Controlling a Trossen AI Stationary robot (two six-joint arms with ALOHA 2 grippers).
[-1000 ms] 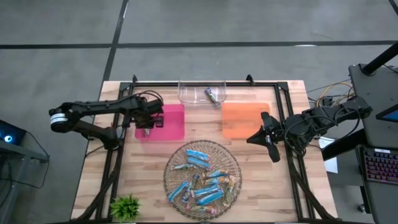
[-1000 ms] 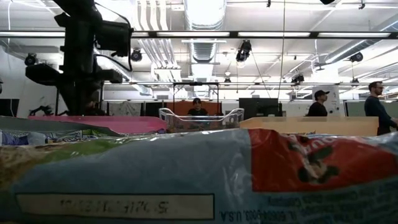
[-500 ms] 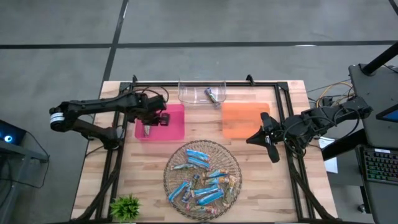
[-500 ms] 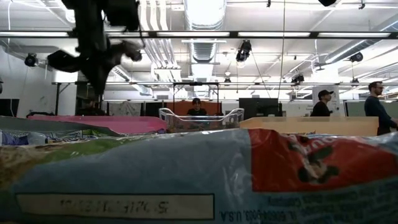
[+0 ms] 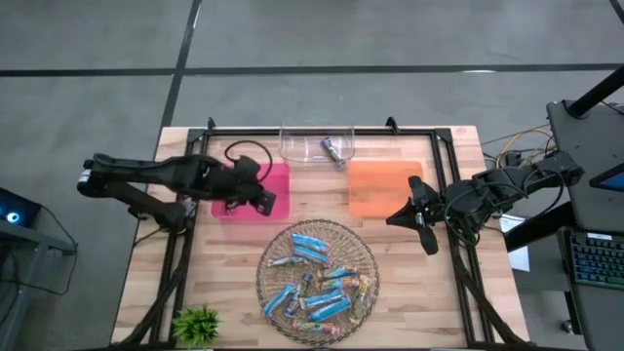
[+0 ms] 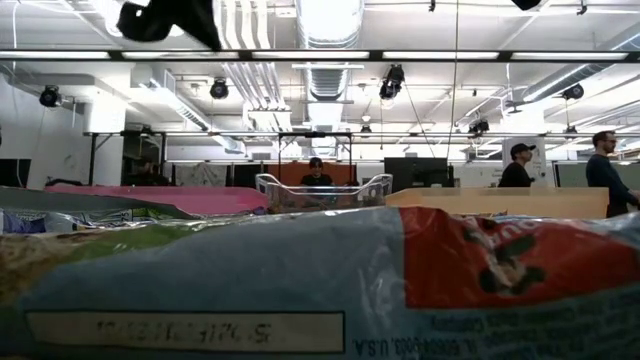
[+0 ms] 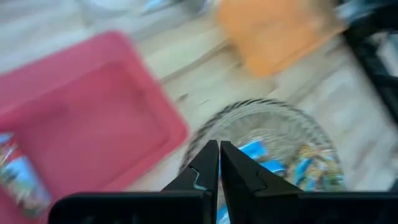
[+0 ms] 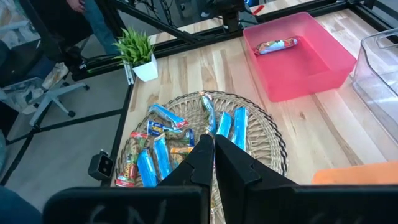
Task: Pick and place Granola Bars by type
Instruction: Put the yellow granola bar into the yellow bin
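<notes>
Jaws shut both grippers, empty; pink tray (image 8: pixel 323 71) holds one bar (image 8: pixel 277 45); wire basket (image 5: pixel 363 255) holds many.

The left gripper (image 5: pixel 265 203) now sits over the near right corner of the pink tray (image 5: pixel 278 175), having swung right and up from the tray's left half. Its jaws, slightly parted a second ago, are now closed and empty. A reddish granola bar (image 8: pixel 277 45) lies in the tray. In the low view the left arm has risen almost out of sight.
</notes>
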